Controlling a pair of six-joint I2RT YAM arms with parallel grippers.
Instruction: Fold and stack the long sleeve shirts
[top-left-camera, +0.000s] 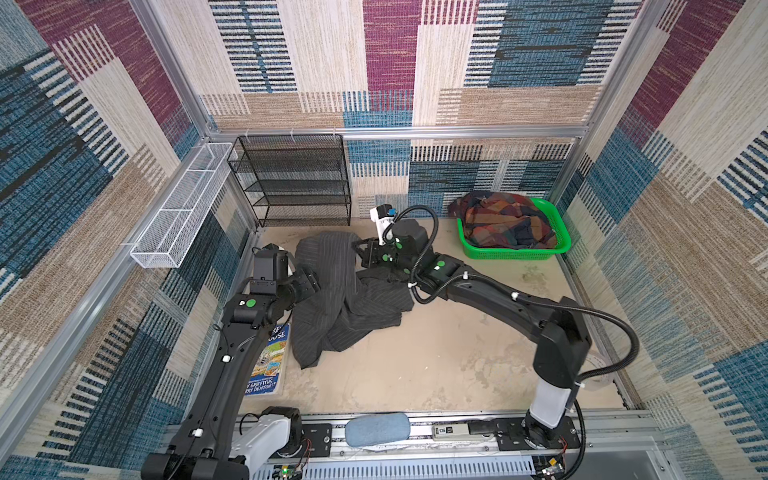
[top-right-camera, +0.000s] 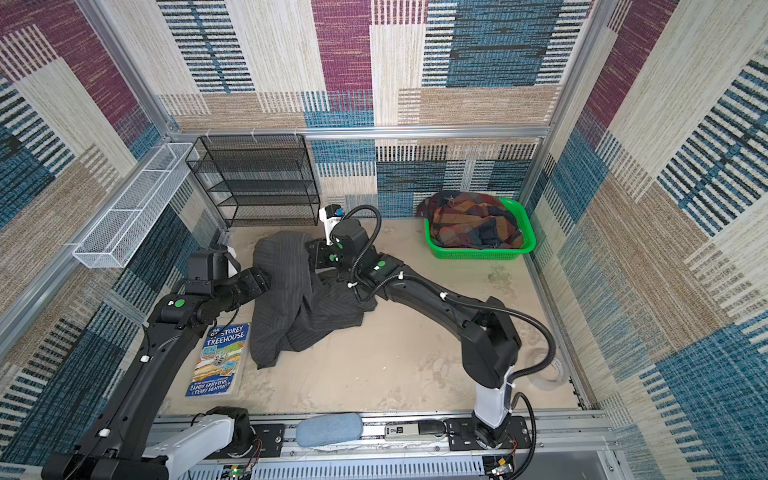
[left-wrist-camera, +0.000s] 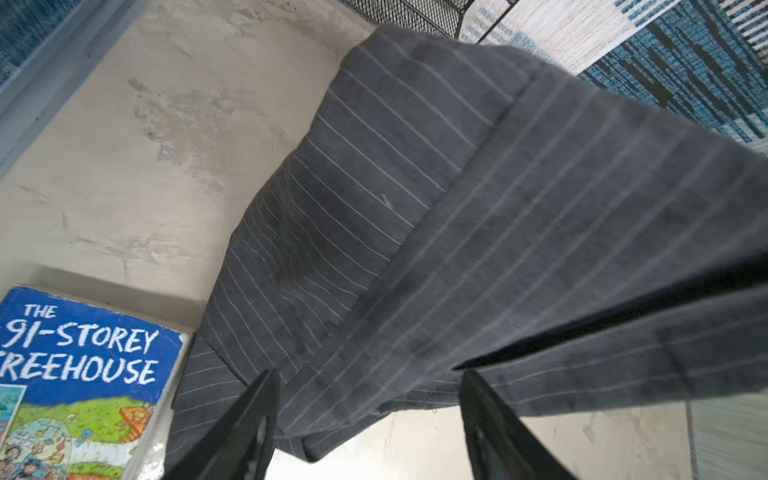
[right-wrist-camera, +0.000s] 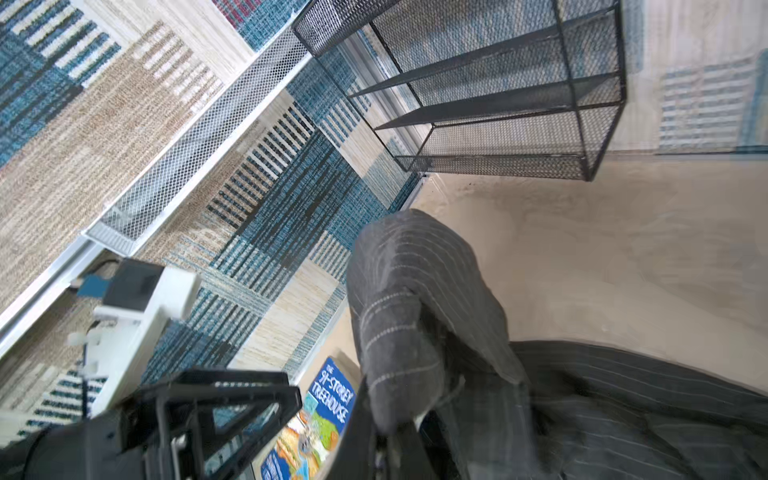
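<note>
Nearest lies a blue-grey pad (top-left-camera: 377, 429). Further in, a book (top-right-camera: 218, 359) lies flat near the left gripper (left-wrist-camera: 369, 374), on its camera side. That gripper's jaws stand spread and grip nothing (striped cloth hangs just ahead of them). The grey shirt (top-left-camera: 332, 307) sprawls crumpled between both grippers. The right gripper (right-wrist-camera: 390, 432) is clamped on a raised fold of it. The plaid shirt (top-left-camera: 507, 224) sits heaped in a basket (top-left-camera: 511, 254), well right of that gripper.

Matt cloth pinstriped shirt (top-left-camera: 328, 270), glossy plastic basket (top-left-camera: 511, 252), metal-mesh shelf (top-left-camera: 291, 178).
</note>
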